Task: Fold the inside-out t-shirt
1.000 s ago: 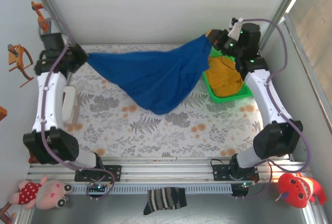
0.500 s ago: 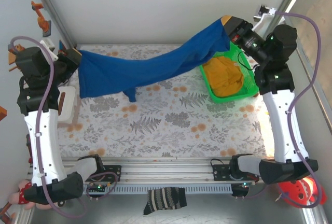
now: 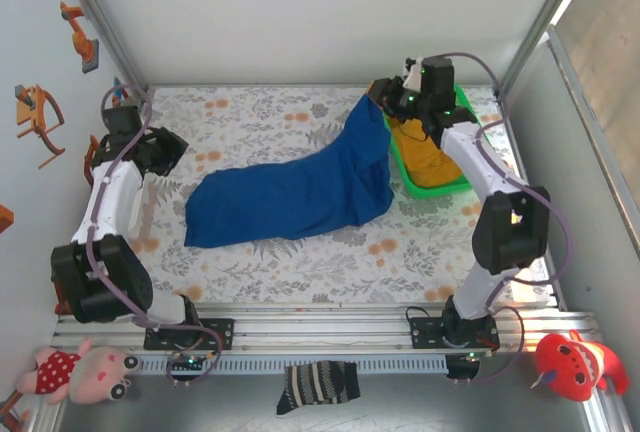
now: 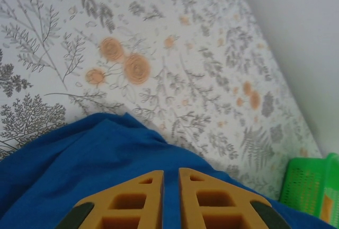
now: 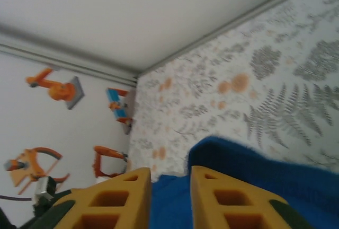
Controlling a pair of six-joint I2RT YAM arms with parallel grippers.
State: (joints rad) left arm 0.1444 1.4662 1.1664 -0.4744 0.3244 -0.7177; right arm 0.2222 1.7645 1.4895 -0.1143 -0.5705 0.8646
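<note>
The inside-out t-shirt (image 3: pixel 290 197) is royal blue and lies bunched in a long band across the floral table, from the left middle up toward the green basket. Its upper right end rises just under my right gripper (image 3: pixel 380 94). In the right wrist view that gripper (image 5: pixel 170 169) is open, with blue cloth (image 5: pixel 254 165) below the gap. My left gripper (image 3: pixel 172 149) hangs a little up and left of the shirt's left end, apart from it. In the left wrist view its jaws (image 4: pixel 171 172) stand slightly apart over the cloth (image 4: pixel 106 155), pinching nothing.
A green basket (image 3: pixel 440 190) holding a mustard-yellow garment (image 3: pixel 425 157) stands at the back right, beside the right gripper; its corner (image 4: pixel 307 186) shows in the left wrist view. A striped sock (image 3: pixel 317 387) and stuffed toys (image 3: pixel 85 372) lie beyond the front rail.
Both arms held the shirt stretched in the air; they have come down and inward, the jaws have parted, and most of the shirt now rests on the table.
</note>
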